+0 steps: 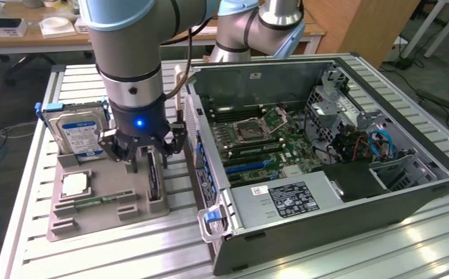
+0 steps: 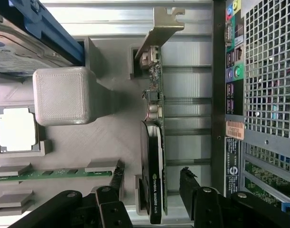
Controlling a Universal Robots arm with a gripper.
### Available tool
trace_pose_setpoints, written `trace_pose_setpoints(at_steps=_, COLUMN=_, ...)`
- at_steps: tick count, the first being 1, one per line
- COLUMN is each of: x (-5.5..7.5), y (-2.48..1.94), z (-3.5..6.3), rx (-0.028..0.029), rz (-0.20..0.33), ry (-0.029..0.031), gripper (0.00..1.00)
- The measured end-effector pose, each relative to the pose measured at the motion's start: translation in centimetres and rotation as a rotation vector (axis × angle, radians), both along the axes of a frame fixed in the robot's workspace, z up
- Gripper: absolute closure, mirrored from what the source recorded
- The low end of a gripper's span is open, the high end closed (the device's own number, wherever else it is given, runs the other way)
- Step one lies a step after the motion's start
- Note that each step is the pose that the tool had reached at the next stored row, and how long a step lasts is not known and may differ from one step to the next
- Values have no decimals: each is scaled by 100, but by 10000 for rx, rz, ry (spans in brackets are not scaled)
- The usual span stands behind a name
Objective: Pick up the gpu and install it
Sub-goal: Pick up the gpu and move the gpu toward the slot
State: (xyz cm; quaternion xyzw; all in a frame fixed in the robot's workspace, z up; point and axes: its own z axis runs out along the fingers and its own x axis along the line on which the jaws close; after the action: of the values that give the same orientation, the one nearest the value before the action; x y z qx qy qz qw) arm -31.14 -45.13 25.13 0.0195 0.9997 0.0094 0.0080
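One gpu [image 2: 156, 142], a thin green circuit card with black cooler and silver end bracket, is standing on edge in the grey holder [image 1: 92, 224] on the slatted bench [image 1: 131, 253], beside the open computer case [image 1: 325, 238]. Jaws are hanging wide apart, straddling it, gripping nothing. We are judging it light, stiff, fragile: pinching the flat faces near the cooler looks safest. Its bottom edge is hidden in the slot.
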Motion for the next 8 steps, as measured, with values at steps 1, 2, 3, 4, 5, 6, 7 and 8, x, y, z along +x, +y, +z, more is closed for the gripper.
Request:
trace_pose_setpoints(at_steps=1, x=0, y=0, z=-11, rx=0, rz=-7, ry=0, gripper=41)
trace_pose_setpoints(at_steps=2, x=0, y=0, z=-24, rx=0, rz=-14, ry=-1, gripper=41)
trace_pose_setpoints(at_steps=3, x=0, y=0, z=-36, rx=0, rz=-21, ry=-1, gripper=41)
trace_pose_setpoints(at_steps=4, x=0, y=0, z=-48, rx=0, rz=-26, ry=-1, gripper=41)
trace_pose_setpoints(at_steps=5, x=0, y=0, z=-60, rx=0, rz=-31, ry=-1, gripper=41)
trace_pose_setpoints(at_steps=6, x=0, y=0, z=-69, rx=0, rz=-34, ry=0, gripper=41)
trace_pose_setpoints(at_steps=7, x=-1, y=-1, z=-80, rx=0, rz=-37, ry=0, gripper=41)
trace_pose_setpoints(at_steps=8, x=-2, y=-1, z=-89, rx=0, rz=-40, ry=0, gripper=41)
